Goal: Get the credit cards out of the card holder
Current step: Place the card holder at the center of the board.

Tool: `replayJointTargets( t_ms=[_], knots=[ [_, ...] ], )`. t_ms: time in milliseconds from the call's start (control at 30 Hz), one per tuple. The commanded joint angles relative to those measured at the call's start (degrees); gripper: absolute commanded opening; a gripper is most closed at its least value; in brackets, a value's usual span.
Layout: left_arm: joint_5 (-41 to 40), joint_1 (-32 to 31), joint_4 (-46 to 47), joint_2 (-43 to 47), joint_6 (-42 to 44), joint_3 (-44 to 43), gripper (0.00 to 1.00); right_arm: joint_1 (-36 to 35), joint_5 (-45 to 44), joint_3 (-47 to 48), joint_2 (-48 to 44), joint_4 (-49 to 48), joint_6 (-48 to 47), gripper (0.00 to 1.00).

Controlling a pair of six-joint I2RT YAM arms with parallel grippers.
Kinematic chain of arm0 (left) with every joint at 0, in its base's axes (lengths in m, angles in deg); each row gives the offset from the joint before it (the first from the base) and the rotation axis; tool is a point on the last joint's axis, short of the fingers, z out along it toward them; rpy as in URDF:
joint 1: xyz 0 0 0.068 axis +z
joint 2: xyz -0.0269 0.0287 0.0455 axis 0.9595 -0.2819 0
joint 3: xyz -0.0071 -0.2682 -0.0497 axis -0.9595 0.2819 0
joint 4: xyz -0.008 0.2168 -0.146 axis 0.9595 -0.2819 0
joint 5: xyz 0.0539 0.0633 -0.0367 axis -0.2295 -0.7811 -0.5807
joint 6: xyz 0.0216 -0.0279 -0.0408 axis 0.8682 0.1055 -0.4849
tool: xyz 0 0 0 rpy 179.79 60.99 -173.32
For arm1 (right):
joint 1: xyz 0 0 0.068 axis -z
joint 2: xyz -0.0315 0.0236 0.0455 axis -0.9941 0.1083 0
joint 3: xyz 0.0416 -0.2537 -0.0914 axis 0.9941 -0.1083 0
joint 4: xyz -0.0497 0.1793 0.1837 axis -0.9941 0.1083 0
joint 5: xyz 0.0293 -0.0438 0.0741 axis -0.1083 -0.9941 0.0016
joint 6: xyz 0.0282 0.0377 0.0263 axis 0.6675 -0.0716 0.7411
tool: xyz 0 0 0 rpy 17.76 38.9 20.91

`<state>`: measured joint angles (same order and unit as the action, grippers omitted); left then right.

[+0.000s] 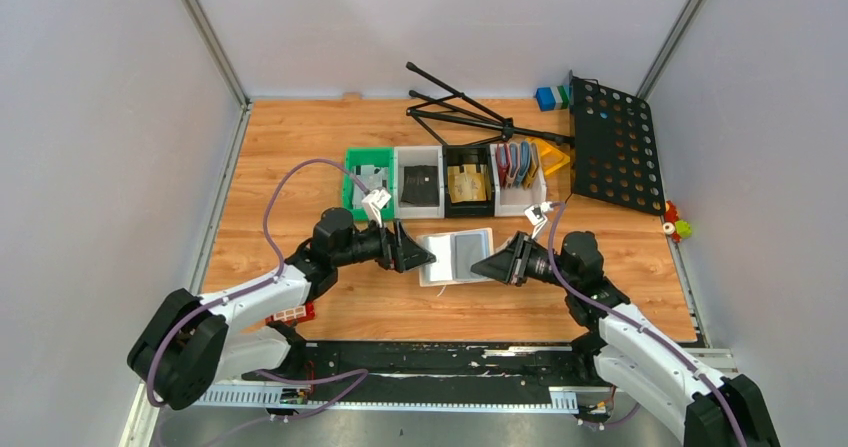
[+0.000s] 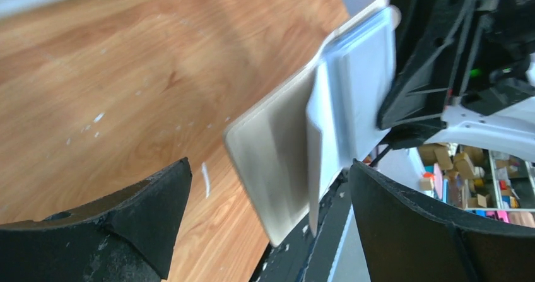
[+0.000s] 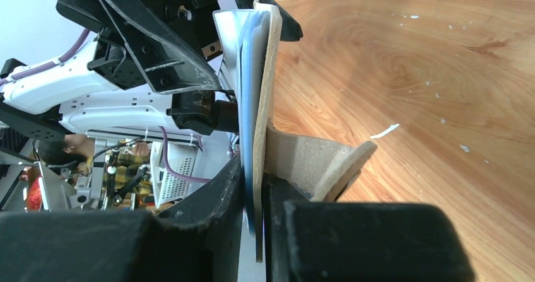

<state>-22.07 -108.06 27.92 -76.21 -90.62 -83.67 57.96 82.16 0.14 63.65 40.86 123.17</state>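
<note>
The card holder (image 1: 438, 259) is a pale folding wallet lying open between my two grippers at the table's middle. A dark grey card face (image 1: 471, 253) shows in its right half. My right gripper (image 1: 482, 265) is shut on the holder's right edge; in the right wrist view (image 3: 255, 175) the holder (image 3: 272, 61) stands edge-on between the jaws, thin blue-white layers (image 3: 247, 74) beside it and its tab (image 3: 322, 162) curling off to the right. My left gripper (image 1: 426, 257) is open at the holder's left edge. In the left wrist view (image 2: 271, 200) the holder's corner (image 2: 277, 162) lies between the spread fingers, untouched.
A row of bins (image 1: 420, 155) stands behind the holder, one holding upright red, blue and grey wallets (image 1: 517, 165). A folded black stand (image 1: 465, 115) and a black perforated plate (image 1: 615, 147) lie at the back right. A small red object (image 1: 290, 314) sits by the left arm.
</note>
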Motion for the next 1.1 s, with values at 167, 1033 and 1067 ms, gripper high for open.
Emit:
replayJointTargets(
  t_ms=[167, 1033, 1067],
  knots=[
    [7.2, -0.4, 25.2, -5.0, -7.4, 0.0, 0.86, -1.2, -2.3, 1.9, 0.0, -5.4, 2.4, 0.0],
    [4.2, -2.7, 19.7, -26.1, 8.0, -3.3, 0.0, -10.3, -21.8, 8.2, 13.8, 12.9, -15.0, 0.27],
    [4.2, -2.8, 19.5, -26.5, 8.1, -3.5, 0.0, -10.3, -21.7, 8.3, 14.3, 12.8, -15.2, 0.24]
  ],
)
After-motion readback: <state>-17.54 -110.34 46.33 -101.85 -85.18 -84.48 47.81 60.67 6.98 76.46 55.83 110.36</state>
